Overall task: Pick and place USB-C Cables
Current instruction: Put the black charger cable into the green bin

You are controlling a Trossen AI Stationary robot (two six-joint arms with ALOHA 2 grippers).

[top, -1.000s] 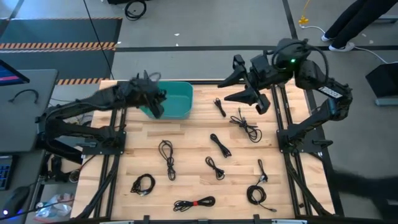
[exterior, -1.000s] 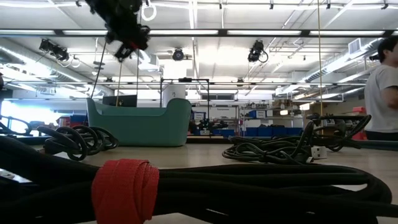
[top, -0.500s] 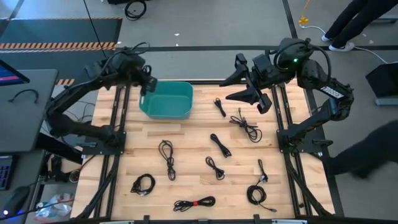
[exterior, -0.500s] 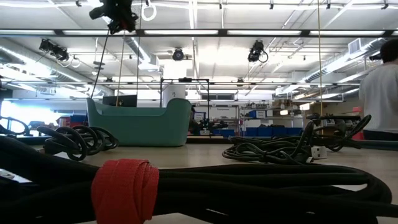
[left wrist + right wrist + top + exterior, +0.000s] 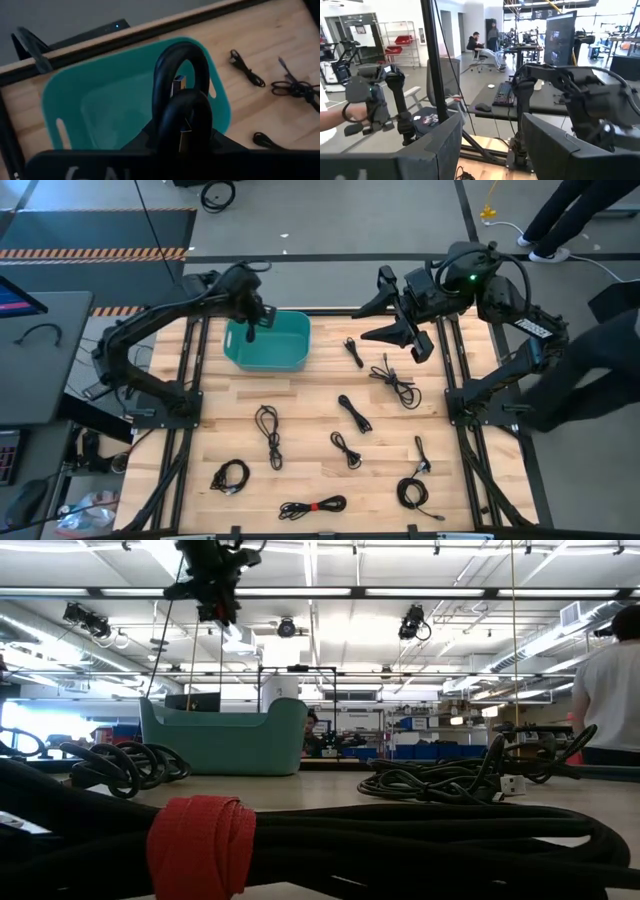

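Closest to the front edge of the wooden tabletop (image 5: 300, 405) lies a USB-C cable with a red tie (image 5: 312, 506), and near it, toward the front left corner, a small round coil (image 5: 230, 475). Toward the front right corner there is another coil (image 5: 411, 493) and a short cable (image 5: 421, 454) just beside it. In the middle of the tabletop three more cables lie apart from each other: a long loop (image 5: 268, 427), a small bundle (image 5: 346, 448) and a straight bundle (image 5: 353, 412). Farther back, near the right edge, lie a loose tangled cable (image 5: 395, 382) and a short one (image 5: 353, 351).

At the back left stands the teal bin (image 5: 268, 343). The left gripper (image 5: 252, 320) hangs above this bin, and its fingers are pinching a looped black cable (image 5: 181, 95) over the bin's opening. The right gripper (image 5: 400, 308) waits above the back right corner with its fingers spread wide and nothing between them.
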